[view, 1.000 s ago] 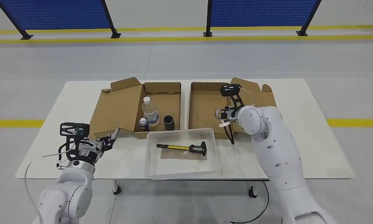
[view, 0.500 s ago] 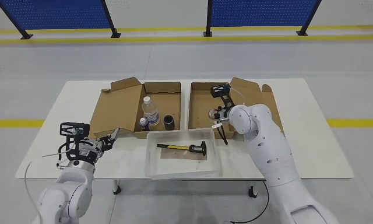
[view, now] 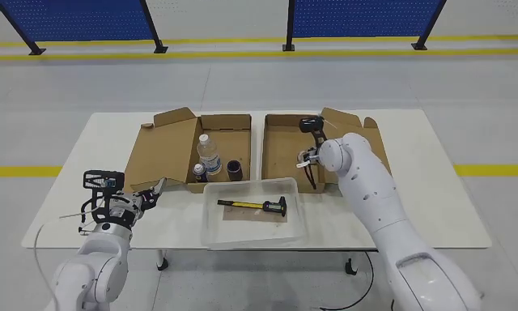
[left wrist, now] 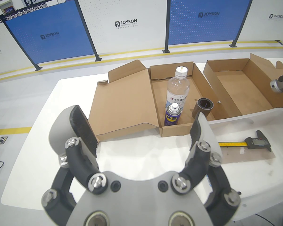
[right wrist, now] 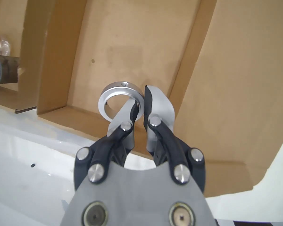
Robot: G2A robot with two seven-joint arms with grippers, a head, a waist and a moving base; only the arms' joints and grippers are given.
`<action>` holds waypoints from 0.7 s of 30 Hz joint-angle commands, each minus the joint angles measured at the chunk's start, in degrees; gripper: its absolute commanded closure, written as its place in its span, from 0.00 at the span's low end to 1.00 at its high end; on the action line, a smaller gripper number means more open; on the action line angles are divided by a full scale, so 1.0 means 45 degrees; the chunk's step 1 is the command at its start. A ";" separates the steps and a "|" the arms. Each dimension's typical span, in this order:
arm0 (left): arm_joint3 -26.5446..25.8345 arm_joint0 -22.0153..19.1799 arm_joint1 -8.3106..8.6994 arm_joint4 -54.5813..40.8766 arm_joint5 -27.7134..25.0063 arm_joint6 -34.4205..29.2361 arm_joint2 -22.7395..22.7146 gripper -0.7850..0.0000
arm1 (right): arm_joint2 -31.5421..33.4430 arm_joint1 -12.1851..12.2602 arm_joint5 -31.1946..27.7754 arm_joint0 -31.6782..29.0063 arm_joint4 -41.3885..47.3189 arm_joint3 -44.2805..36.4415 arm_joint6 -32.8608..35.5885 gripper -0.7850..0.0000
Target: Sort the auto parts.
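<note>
Seen from above, the robot's right gripper [view: 307,159] hangs over the right-hand cardboard box [view: 279,149], one of two open boxes standing side by side on a white table [view: 97,141]. In the right wrist view, the gripper is clenched on a small silver metal ring [right wrist: 122,86]. One finger passes through the ring's hole and the other presses on the outside, so only a short stretch of the ring's thin wall is pinched. The rest of the ring juts out to one side. The ring is held in the air above the box's bare brown floor, close to the wall nearest the robot. The hold looks slight: smooth metal on a narrow pinch could swivel or slip out if the arm jolts. Because the ring sits close to that wall, a release here could see it strike the cardboard edge and tip out towards the clear plastic tray [left wrist: 250,116] just beside the box. Dropped from a height, a round ring would probably bounce or roll across the floor. In the left wrist view, the left gripper [left wrist: 137,116] rests near the table's front left edge with its fingers spread wide and nothing between them. It is well apart from the work and poses little risk. Beyond it, the left box [left wrist: 155,76] holds a clear bottle [left wrist: 178,90], a blue spray can [left wrist: 173,116] and a black cylindrical sleeve [left wrist: 202,108]. A digital caliper [left wrist: 250,143] lies in the tray, not yet sorted.
</note>
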 commanded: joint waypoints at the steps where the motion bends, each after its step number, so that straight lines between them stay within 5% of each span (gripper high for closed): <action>1: 0.0000 0.0000 0.0000 0.0000 0.0000 0.0000 0.0000 0.00 | -0.0153 -0.0106 0.0063 0.0286 0.0188 0.0735 -0.0015 1.00; 10: 0.0000 0.0000 0.0000 0.0000 0.0000 0.0000 0.0000 0.00 | -0.0898 -0.0591 0.0112 0.1103 0.0563 0.2933 -0.0351 1.00; 15: 0.0000 0.0000 0.0000 0.0000 0.0000 0.0000 0.0000 0.00 | -0.1094 -0.0761 0.0108 0.1353 0.0689 0.3642 -0.0597 0.76; 21: 0.0000 0.0000 0.0000 0.0000 0.0000 0.0000 0.0000 0.00 | -0.1208 -0.0881 0.0081 0.1617 0.0760 0.4097 -0.0743 0.70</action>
